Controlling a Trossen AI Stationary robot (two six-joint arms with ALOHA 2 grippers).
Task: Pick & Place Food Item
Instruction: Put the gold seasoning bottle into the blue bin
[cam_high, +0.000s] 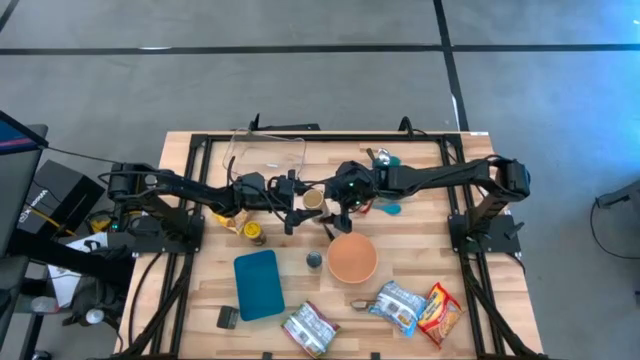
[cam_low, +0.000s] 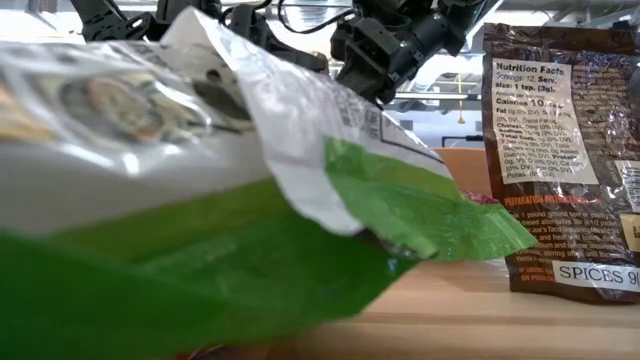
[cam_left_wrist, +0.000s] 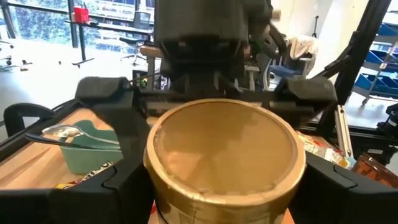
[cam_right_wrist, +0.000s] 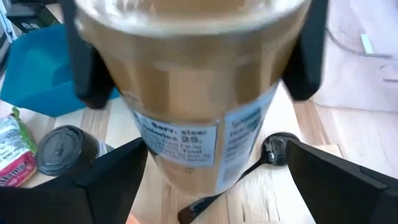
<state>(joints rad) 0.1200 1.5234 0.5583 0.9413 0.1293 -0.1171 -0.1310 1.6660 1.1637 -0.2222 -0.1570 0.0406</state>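
Observation:
A jar with a tan lid (cam_high: 313, 198) and a white label (cam_right_wrist: 186, 140) hangs over the middle of the table, between my two grippers. My left gripper (cam_high: 298, 203) reaches in from the table's left and is shut on it. In the left wrist view the lid (cam_left_wrist: 224, 146) fills the space between its fingers. My right gripper (cam_high: 332, 200) comes from the table's right, slanting down. It is open, with its fingers (cam_right_wrist: 106, 183) standing on either side of the jar's lower part, apart from it. My left gripper pinches the jar's side wall just under the lid (cam_right_wrist: 118, 68) between its two fingers (cam_right_wrist: 87, 65). The fingers come in level from the table's left, one on each side of the jar. The jar stays upright, lid up, lifted clear of the table.
An orange bowl (cam_high: 352, 257), a small dark cup (cam_high: 314, 260) and a black spoon (cam_right_wrist: 261, 158) lie near or below the jar. A blue tray (cam_high: 258, 283) and snack packets (cam_high: 310, 328) (cam_high: 398, 305) (cam_high: 440, 312) sit near the front edge. A clear tub (cam_high: 268, 155) stands at the back.

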